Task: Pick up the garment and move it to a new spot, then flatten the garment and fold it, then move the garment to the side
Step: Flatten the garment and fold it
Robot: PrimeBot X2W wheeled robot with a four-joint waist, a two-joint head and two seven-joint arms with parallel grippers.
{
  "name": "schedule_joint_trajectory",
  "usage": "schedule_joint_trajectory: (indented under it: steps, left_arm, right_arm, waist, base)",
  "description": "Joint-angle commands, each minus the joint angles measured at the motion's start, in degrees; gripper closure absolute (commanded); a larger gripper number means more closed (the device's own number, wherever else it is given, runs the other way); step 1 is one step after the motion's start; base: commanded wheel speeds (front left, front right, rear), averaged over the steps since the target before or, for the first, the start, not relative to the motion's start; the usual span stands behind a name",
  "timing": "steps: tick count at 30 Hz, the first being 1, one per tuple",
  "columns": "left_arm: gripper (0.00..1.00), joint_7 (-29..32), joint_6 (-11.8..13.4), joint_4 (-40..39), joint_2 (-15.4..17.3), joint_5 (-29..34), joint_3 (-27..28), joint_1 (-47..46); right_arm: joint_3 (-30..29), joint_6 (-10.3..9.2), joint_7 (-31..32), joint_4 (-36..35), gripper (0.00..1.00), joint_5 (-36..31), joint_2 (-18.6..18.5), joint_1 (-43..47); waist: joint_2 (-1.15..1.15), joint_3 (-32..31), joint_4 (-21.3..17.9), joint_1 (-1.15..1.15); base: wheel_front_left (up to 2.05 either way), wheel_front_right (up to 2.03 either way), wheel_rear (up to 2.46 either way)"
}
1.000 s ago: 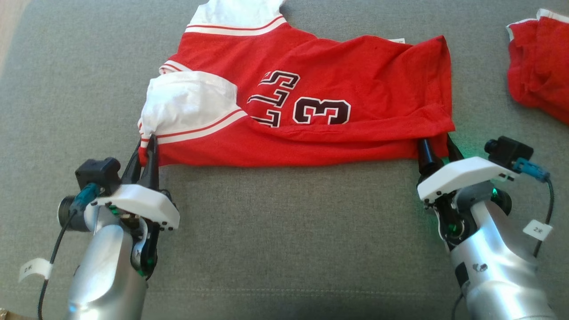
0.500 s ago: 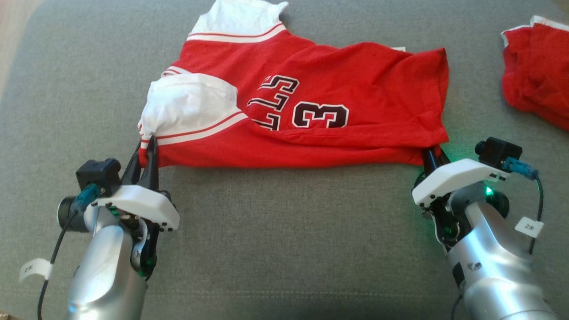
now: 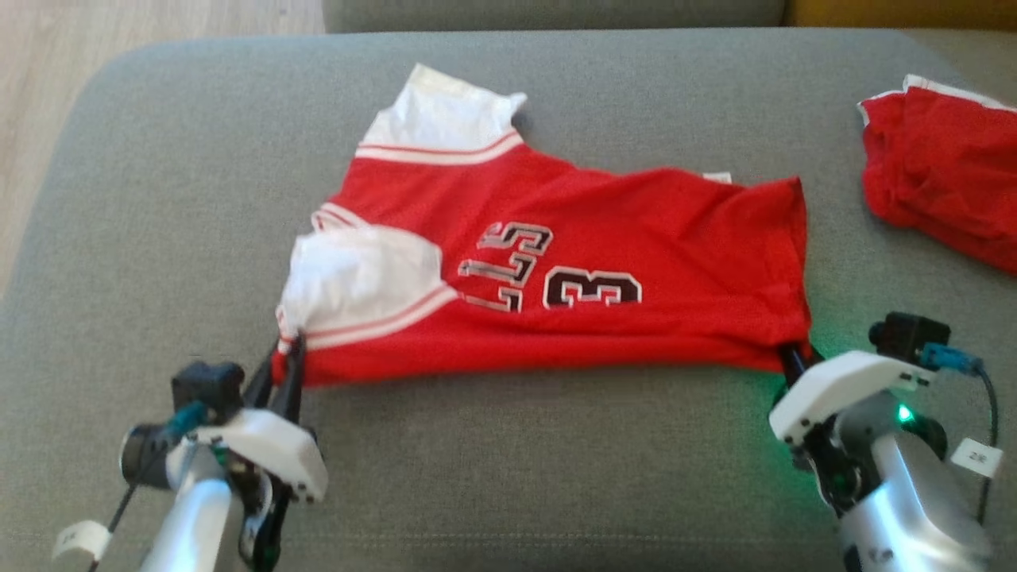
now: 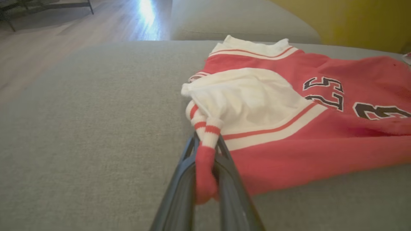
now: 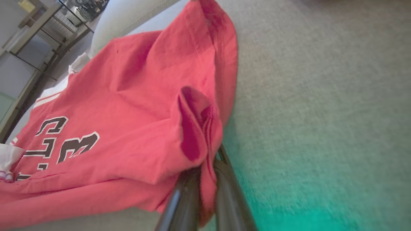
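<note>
The garment point(image 3: 556, 270) is a red jersey with white sleeves, black lettering and the number 3, spread sideways on the grey cushion. My left gripper point(image 3: 286, 361) is shut on its near left corner, where a striped red and white cuff point(image 4: 205, 150) is pinched between the dark fingers. At the near right corner my right gripper point(image 3: 794, 357) is shut on a bunched red hem fold point(image 5: 205, 150). The jersey's near edge stretches straight between the two grips. The white far sleeve point(image 3: 445, 119) lies flat at the back.
A second red garment point(image 3: 937, 175) lies crumpled at the cushion's right edge. The grey cushion point(image 3: 159, 199) ends at wooden floor point(image 3: 48, 103) on the left and at a backrest point(image 3: 556, 12) beyond. Open cushion surface lies in front of the jersey.
My right gripper has shut on the hem corner. The head view has tilted, so the whole scene sits lower in the picture. The jersey's near edge looks pulled straighter.
</note>
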Motion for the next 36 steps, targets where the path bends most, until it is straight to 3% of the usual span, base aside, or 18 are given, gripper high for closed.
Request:
schedule_joint_trajectory:
  steps: [1,8,15,16,17,25,31,36]
  left_arm:
    - [1.00,0.05,-0.13,-2.05,1.88,0.39,1.73,-0.50]
    - [1.00,3.77,-1.64,-7.31,3.21,0.34,-1.27,7.37]
    - [0.98,5.72,-1.52,-13.01,2.94,-0.38,-2.63,11.22]
    - [0.52,5.85,-1.40,-13.57,2.75,-0.53,-2.71,11.40]
    - [0.00,5.97,-1.30,-14.06,2.56,-0.68,-2.80,11.56]
    - [0.00,4.02,0.60,-17.89,1.85,-2.82,-0.52,11.62]
    - [0.00,-0.19,2.62,-22.08,0.39,-5.80,3.86,9.65]
    - [0.00,-1.79,2.86,-25.65,-0.46,-6.63,6.29,6.77]
  right_arm:
    - [0.66,0.37,0.86,-2.49,1.00,-0.52,-0.69,0.30]
    - [-1.95,0.37,12.92,-17.52,1.00,-2.96,-1.26,10.71]
    - [-6.87,0.37,20.50,-30.27,1.00,-4.48,0.22,18.99]
    - [-7.39,0.37,20.73,-31.57,0.60,-4.80,0.44,19.56]
    - [-7.76,0.37,21.02,-32.62,0.00,-5.03,0.64,20.06]
    - [-9.88,0.37,20.85,-39.01,0.00,-5.29,1.28,21.15]
    - [-10.12,0.37,14.23,-42.25,0.00,-0.78,1.32,19.56]
    - [-7.00,0.37,8.26,-44.46,0.00,-1.47,1.32,17.74]
  waist:
    - [0.00,-0.43,0.06,0.00]
    - [0.00,-1.54,0.61,0.00]
    - [0.00,-2.47,1.62,0.00]
    - [0.00,-2.58,1.66,0.00]
    - [0.00,-2.72,1.70,0.00]
    - [0.00,-3.26,1.25,0.00]
    - [0.00,-3.49,0.52,0.00]
    - [0.00,-2.53,-0.82,0.00]
  base:
    - [0.00,0.00,0.00]
    - [0.00,0.00,0.00]
    - [0.00,0.00,0.00]
    - [0.00,0.00,0.00]
    - [0.00,0.00,0.00]
    - [0.00,0.00,0.00]
    - [0.00,0.00,0.00]
    - [0.00,0.00,0.00]
